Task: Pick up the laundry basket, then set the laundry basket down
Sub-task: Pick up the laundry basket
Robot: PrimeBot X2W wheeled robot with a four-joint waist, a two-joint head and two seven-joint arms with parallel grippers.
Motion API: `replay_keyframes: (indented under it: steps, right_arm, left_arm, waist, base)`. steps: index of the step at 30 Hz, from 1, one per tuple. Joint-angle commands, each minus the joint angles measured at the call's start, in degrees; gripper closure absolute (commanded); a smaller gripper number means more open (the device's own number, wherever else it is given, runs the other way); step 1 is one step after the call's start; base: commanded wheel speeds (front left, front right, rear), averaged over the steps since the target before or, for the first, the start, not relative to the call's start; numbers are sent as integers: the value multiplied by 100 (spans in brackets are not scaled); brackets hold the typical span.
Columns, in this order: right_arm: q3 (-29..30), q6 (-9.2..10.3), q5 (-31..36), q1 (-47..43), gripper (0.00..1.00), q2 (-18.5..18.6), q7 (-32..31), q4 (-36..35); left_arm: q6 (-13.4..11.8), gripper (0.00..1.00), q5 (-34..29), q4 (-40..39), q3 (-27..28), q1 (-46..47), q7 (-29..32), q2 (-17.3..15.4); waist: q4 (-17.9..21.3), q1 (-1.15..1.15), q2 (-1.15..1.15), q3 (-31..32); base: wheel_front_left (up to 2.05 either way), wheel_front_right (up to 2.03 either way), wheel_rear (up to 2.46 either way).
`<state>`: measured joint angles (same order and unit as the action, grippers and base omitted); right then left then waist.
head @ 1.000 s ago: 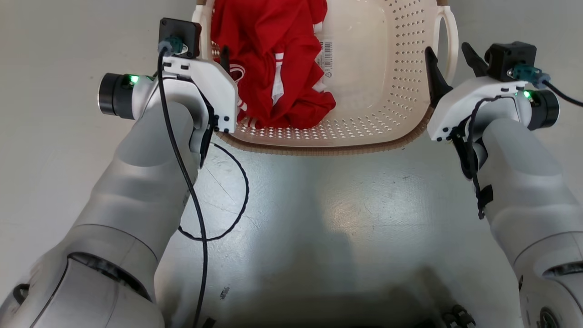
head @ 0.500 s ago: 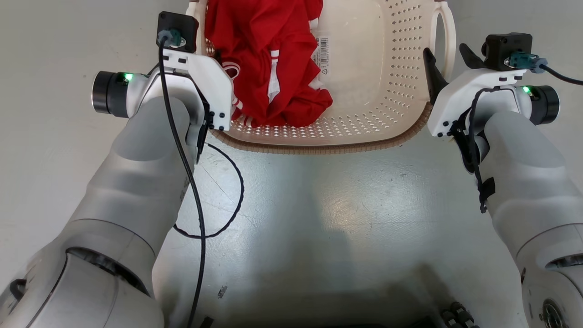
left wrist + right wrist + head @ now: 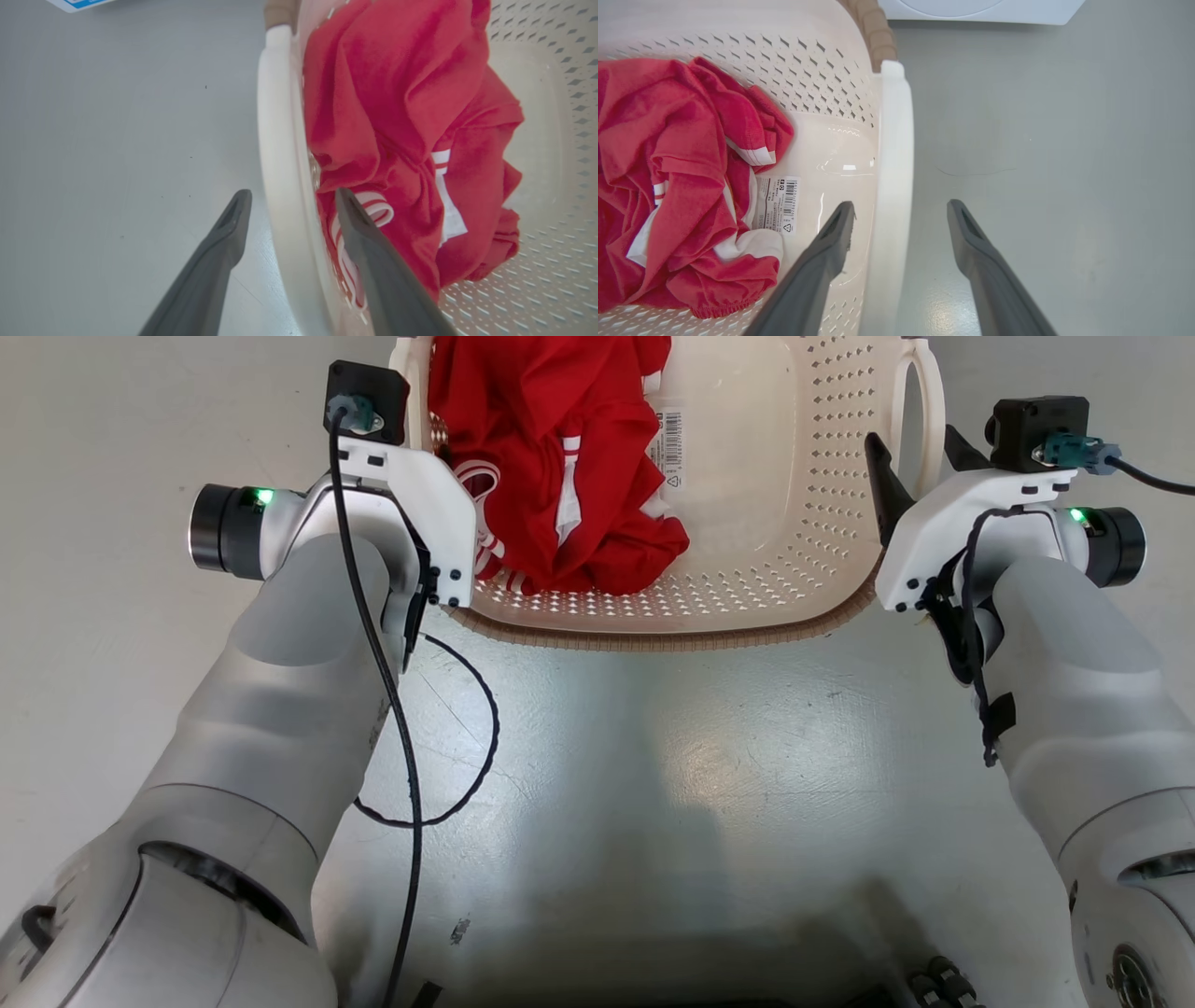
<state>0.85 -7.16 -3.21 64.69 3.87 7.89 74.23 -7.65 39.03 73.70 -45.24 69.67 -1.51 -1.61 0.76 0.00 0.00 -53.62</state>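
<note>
The laundry basket (image 3: 653, 640) sits on the floor between both arms. The left fingers (image 3: 217, 252) and right fingers (image 3: 983, 261) are spread astride its handles. Uneven closing or lifting could tilt it, spilling the red shirt (image 3: 560, 457).

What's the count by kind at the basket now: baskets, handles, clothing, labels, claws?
Cream-white perforated plastic laundry basket, brown woven-look rim: 1
White loop handles: 2
Red white-striped cloth garment heap: 1
Printed barcode label: 1
Dark two-fingered left claw and right claw, open: 2
Total: 7
</note>
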Motion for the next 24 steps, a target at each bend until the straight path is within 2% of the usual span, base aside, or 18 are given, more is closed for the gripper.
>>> replay_keyframes:
  steps: [1,6,7,9,10,11,12,13,14,17,18,21,24]
  right_arm:
    - [-120,-33,-70,-126,2,-100,-19,-33]
    - [-174,-33,-168,-132,3,-100,-26,-31]
    - [-190,-33,-186,-133,7,-100,-31,-31]
    - [-221,-33,-224,-126,25,-100,-40,-30]
    - [-236,-33,-244,-122,51,-100,-42,-30]
    - [-250,-33,-261,-122,57,-100,-44,-29]
    - [-265,-33,-274,-128,73,-100,-55,-29]
    - [-280,-33,-287,-137,89,-100,-65,-29]
    - [-297,-33,-299,-147,100,-100,-77,-29]
    - [-380,-33,-350,-165,100,-100,-119,-28]
    - [-408,-33,-378,-166,100,-100,-125,-28]
    - [-504,-33,-474,-175,100,-100,-139,-28]
    - [-591,-33,-557,-193,100,-100,-145,-28]
  left_arm:
    - [-74,8,66,-33,16,49,1,-127]
    - [-91,13,101,-38,-35,45,11,-127]
    - [-92,15,108,-40,-52,42,19,-127]
    - [-96,25,123,-52,-83,45,33,-127]
    - [-91,34,125,-61,-106,49,43,-127]
    - [-90,47,131,-67,-125,54,52,-127]
    - [-91,57,133,-77,-150,54,67,-127]
    - [-97,60,139,-95,-175,49,81,-127]
    - [-106,71,149,-115,-196,45,92,-127]
    - [-139,91,196,-187,-246,29,108,-127]
    - [-147,94,214,-208,-263,23,114,-127]
    - [-168,100,278,-266,-310,-8,142,-127]
    - [-195,100,354,-299,-347,-49,179,-127]
  waist:
    - [-1,0,0,-2]
    - [7,0,0,0]
    - [9,0,0,0]
    - [14,0,0,-7]
    - [16,0,0,-12]
    - [19,0,0,-16]
    - [24,0,0,-19]
    - [25,0,0,-19]
    - [25,0,0,-19]
    - [17,0,0,-15]
    - [14,0,0,-11]
    - [0,0,0,9]
    - [-13,0,0,46]
  base:
    - [0,0,0]
    - [0,0,0]
    - [0,0,0]
    - [0,0,0]
    - [0,0,0]
    - [0,0,0]
    - [0,0,0]
    - [0,0,0]
    - [0,0,0]
    - [0,0,0]
    - [0,0,0]
    - [0,0,0]
    - [0,0,0]
